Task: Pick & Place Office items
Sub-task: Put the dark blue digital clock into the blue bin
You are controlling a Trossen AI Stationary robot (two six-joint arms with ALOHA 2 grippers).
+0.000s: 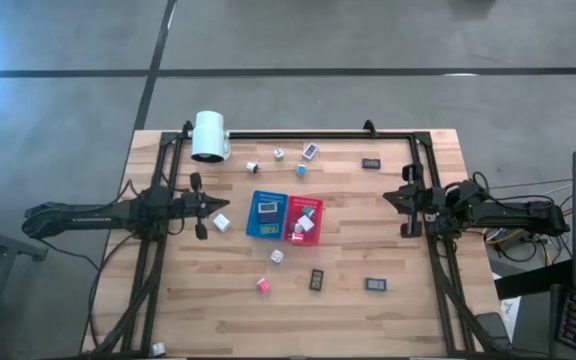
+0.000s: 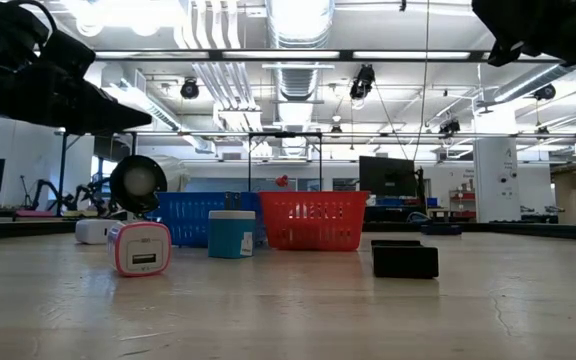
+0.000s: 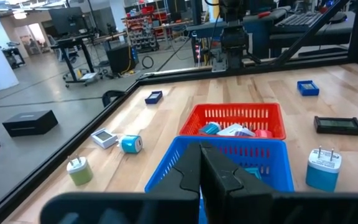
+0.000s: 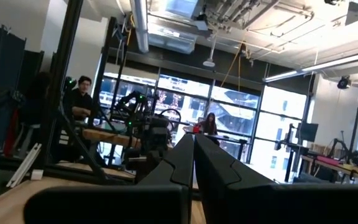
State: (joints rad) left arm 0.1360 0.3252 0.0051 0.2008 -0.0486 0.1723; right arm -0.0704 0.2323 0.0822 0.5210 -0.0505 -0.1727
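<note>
Both grippers sit shut w/ nothing held: your left gripper (image 1: 211,208) hovers left of centre facing the blue tray (image 1: 266,215), your right gripper (image 1: 393,196) is raised at the right edge, still moving slowly. Office items (image 1: 317,280) are scattered mid-table, well apart, some already in the red tray (image 1: 304,220), so sorting looks part done. Tray contents are too small to ID; bottom-left item is cut off

I can read no text, label, brand, number or sign on anything in my views; any markings are too small.
</note>
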